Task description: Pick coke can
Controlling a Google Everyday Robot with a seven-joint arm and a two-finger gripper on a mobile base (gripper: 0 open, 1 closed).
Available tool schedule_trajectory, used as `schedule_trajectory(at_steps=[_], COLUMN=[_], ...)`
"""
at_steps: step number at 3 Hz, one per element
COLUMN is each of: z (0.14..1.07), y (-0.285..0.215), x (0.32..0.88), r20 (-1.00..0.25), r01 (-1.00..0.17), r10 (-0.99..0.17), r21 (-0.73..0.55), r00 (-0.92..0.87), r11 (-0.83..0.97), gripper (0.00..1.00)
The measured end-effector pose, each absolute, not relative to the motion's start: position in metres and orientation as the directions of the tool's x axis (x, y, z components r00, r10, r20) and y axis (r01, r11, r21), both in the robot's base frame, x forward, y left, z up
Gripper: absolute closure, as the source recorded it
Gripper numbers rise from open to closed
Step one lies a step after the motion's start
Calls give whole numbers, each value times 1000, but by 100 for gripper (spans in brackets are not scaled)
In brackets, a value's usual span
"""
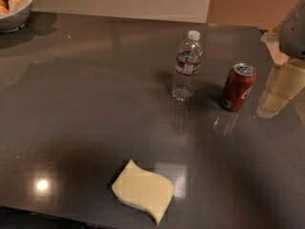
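while the small dark-red metal coke can (237, 87) stands free, the robot's pale hand (274, 97) hangs beside it

the coke can, with white writing and a silver top, stands upright on the dark shiny table (86, 104). the hand is well above the table at the right edge, near the can, with a gap between them. i cannot tell how far open the hand is, but i see nothing held in it. a tall clear plastic water bottle (187, 66) with a white cap stands near the can on its other side. i think this is the reaching step. next the hand should go around the can, squeeze it and lift, without bumping the bottle.
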State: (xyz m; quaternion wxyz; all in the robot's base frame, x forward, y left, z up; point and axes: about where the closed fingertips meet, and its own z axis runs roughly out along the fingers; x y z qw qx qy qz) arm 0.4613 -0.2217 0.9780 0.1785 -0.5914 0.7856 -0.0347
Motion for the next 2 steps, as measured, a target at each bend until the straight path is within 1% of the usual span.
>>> schedule_trajectory(at_steps=[1, 2], z=[968, 952], y=[-232, -239], x=[488, 510], r20=[-288, -363], r01=[-900, -881], r10=[-920, -885], r21=[-266, -260], r00=[-267, -291], r11=[345, 396], gripper=[0, 0])
